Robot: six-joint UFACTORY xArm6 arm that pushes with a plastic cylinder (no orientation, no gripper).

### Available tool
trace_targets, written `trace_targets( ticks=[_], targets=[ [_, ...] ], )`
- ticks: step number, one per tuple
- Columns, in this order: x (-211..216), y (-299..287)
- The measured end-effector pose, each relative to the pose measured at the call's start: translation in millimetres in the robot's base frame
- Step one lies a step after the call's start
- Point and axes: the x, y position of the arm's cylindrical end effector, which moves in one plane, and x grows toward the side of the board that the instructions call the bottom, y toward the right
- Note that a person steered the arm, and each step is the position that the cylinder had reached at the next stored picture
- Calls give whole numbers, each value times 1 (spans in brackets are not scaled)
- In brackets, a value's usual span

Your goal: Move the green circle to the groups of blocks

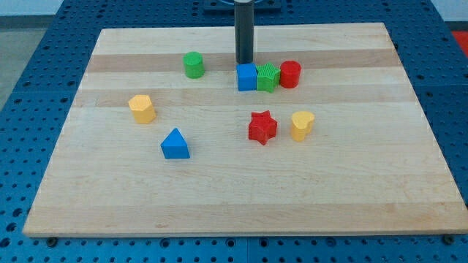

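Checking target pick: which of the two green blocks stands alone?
The green circle, apart at the view's upper left; the green star sits wedged between blue cube and red cylinder.

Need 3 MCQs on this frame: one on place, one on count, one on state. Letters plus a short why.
1. Where is the green circle relative to the row formed by the blue cube, green star and red cylinder?
A. to the view's left, apart
B. to the view's right
C. on top of it

2. How many blocks are on the board?
A. six
B. eight
C. ten

3. My tip is:
A. pressing the green circle
B. just above the blue cube in the view
C. out of view

Key: 1 A, bare board separates it from the row. 2 B, three in the row plus five others. 3 B, the rod ends at the cube's top edge; contact unclear.
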Motion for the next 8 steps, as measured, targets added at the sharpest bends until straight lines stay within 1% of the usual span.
trace_targets(
  ticks=[1,3,5,6,8],
  targets=[
    [-22,-36],
    [-23,-138],
    [4,-141],
    [4,-134],
    [21,-97]
  ],
)
